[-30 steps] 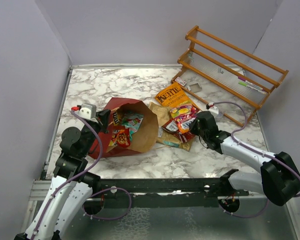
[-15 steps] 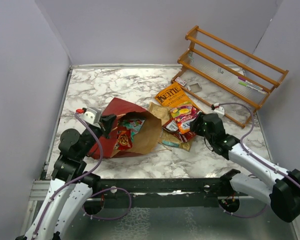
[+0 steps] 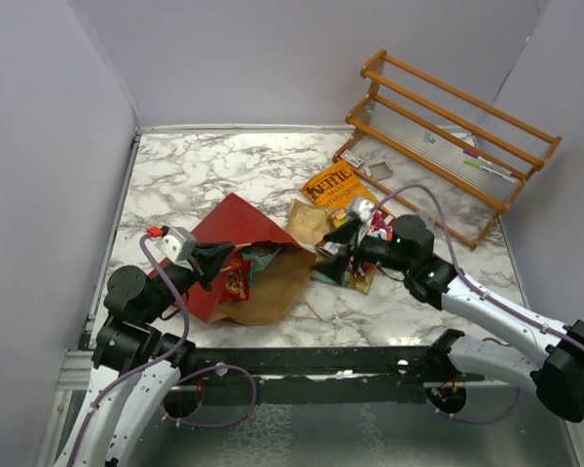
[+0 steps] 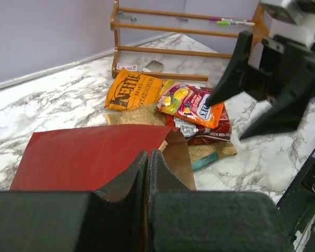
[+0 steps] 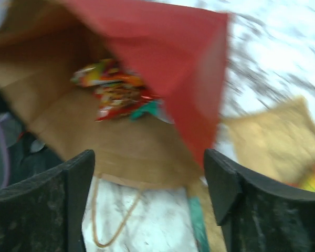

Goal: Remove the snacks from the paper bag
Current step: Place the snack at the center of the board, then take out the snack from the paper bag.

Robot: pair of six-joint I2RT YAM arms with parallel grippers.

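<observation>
My left gripper point(image 4: 148, 155) is pressed together on the upper wall of the paper bag point(image 4: 84, 157). It pinches the red paper just behind the rim and holds the mouth lifted. My right gripper point(image 5: 149, 157) is spread wide and empty, aimed into that mouth. At least 2 packets point(image 5: 115, 89), orange-red with a bit of teal, lie deep inside on the brown floor, well ahead of my right fingertips. The snacks that are out, the Kettle bag point(image 3: 333, 183) among them, sit in a pile just behind and beside my right gripper.

I see 4 risks from here:

1. The string handle point(image 5: 113, 220) loops just below my right fingers at the near lip. If I go in low, I could hook it and drag the whole bag.
2. With my jaws this wide, 1 finger may strike the rim or the red wall. That push could tear the thin paper out of my left pinch and collapse the mouth.
3. The packets look slick and crinkly, so a grab on 1 corner may slip.
4. Reaching forward, my right arm could sweep the pile behind it.
</observation>
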